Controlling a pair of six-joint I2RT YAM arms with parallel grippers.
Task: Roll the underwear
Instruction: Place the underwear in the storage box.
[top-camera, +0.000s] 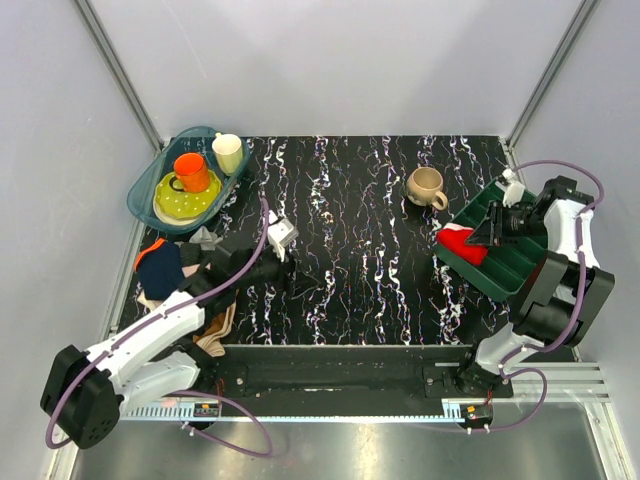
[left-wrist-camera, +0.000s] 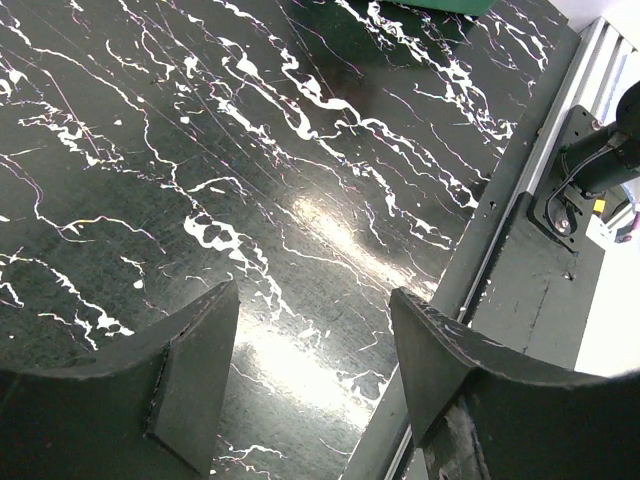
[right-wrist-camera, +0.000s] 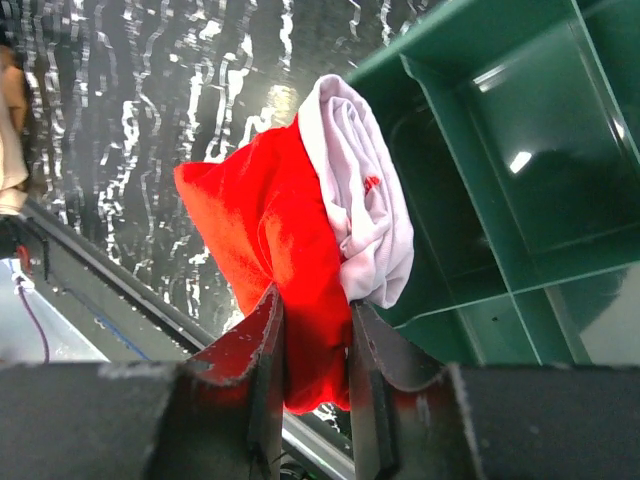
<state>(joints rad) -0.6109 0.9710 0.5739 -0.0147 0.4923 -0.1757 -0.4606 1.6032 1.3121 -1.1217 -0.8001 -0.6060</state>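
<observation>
The red underwear (right-wrist-camera: 275, 240), bunched into a roll with its white trim (right-wrist-camera: 365, 215) on one side, hangs pinched between my right gripper's fingers (right-wrist-camera: 311, 330). In the top view it shows as a red bundle (top-camera: 460, 241) at the left corner of the green tray (top-camera: 520, 262), with my right gripper (top-camera: 492, 231) over that tray. My left gripper (left-wrist-camera: 312, 375) is open and empty above the black marbled table (left-wrist-camera: 300, 150), near its front edge; in the top view it (top-camera: 283, 262) is at the left-middle of the table.
A green divided tray (right-wrist-camera: 500, 130) lies under the held bundle. A beige mug (top-camera: 427, 187) stands left of the tray. A teal tub (top-camera: 145, 190) at back left holds a yellow plate, orange cup and cream cup. A clothes pile (top-camera: 170, 275) lies at the left edge.
</observation>
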